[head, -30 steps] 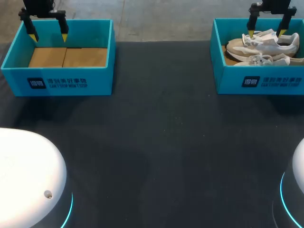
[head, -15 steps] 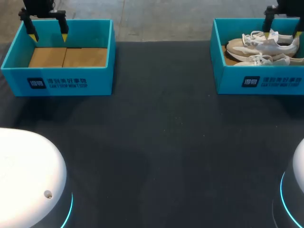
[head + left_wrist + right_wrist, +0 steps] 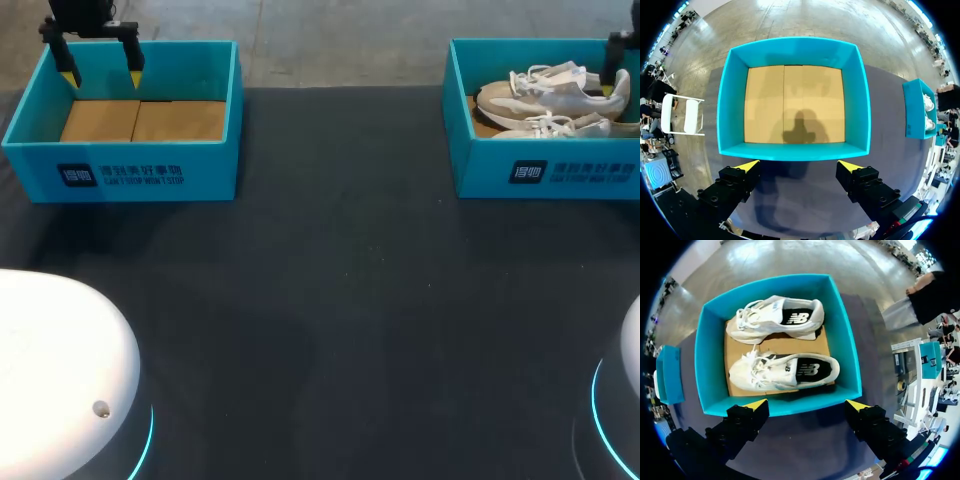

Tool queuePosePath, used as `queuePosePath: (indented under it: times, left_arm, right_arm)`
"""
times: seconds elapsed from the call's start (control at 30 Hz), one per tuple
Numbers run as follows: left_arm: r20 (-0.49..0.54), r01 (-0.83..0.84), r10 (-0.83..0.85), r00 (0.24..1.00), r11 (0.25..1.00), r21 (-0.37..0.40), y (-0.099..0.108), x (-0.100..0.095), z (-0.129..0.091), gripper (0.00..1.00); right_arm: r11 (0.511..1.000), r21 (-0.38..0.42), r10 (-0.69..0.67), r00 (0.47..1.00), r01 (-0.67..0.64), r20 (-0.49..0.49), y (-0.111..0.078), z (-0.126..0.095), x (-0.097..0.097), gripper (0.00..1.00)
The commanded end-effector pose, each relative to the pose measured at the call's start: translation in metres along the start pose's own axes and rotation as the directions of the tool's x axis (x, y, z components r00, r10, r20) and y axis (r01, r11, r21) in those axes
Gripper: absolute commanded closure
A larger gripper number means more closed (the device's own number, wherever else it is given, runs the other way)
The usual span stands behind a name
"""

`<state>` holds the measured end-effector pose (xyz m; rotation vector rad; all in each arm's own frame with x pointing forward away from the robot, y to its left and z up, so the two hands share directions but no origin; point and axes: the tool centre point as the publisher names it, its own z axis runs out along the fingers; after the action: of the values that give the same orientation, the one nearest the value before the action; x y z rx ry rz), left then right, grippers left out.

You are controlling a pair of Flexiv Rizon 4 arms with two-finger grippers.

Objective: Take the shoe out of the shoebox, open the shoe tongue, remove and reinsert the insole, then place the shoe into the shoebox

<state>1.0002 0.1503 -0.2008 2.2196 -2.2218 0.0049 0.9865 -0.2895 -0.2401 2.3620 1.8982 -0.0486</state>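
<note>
In the shoebox (image 3: 846,347), near shoe (image 3: 770,372) sat upright: judged light, soft upper, stiffer heel collar, so best grip pt there. R gripper (image 3: 807,403) and L gripper (image 3: 799,164) both stood open, empty.

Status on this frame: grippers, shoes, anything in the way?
Left gripper open over the shoeless shoebox. Right gripper open at the other shoebox, holding nothing. Both white sneakers lie inside it, untouched. Nothing blocks them.
</note>
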Motion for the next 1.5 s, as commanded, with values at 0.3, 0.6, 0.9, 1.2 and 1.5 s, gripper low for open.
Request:
queuePosePath:
  times: [0.3, 0.6, 0.9, 1.2, 1.5]
  left_arm:
    - [0.001, 0.001, -0.001, 1.000, 1.000, -0.001, 0.000, 0.000, 0.000, 0.00]
    - [0.001, 0.001, -0.001, 1.000, 1.000, -0.001, 0.000, 0.000, 0.000, 0.00]
    - [0.001, 0.001, -0.001, 1.000, 1.000, -0.001, 0.000, 0.000, 0.000, 0.00]
    - [0.001, 0.001, -0.001, 1.000, 1.000, -0.001, 0.000, 0.000, 0.000, 0.00]
    - [0.001, 0.001, -0.001, 1.000, 1.000, -0.001, 0.000, 0.000, 0.000, 0.00]
  right_arm:
    - [0.999, -0.002, 0.033, 0.999, -0.033, -0.020, 0.008, 0.030, -0.023, 0.00]
    - [0.999, 0.025, 0.048, 0.999, -0.048, -0.018, 0.023, 0.052, -0.024, 0.29]
    - [0.997, 0.041, 0.068, 0.998, -0.067, -0.012, 0.031, 0.070, -0.035, 0.40]
    - [0.996, 0.050, 0.069, 0.998, -0.069, -0.005, 0.042, 0.084, -0.040, 0.43]
    - [0.994, 0.066, 0.091, 0.996, -0.091, -0.003, 0.043, 0.097, -0.048, 0.42]
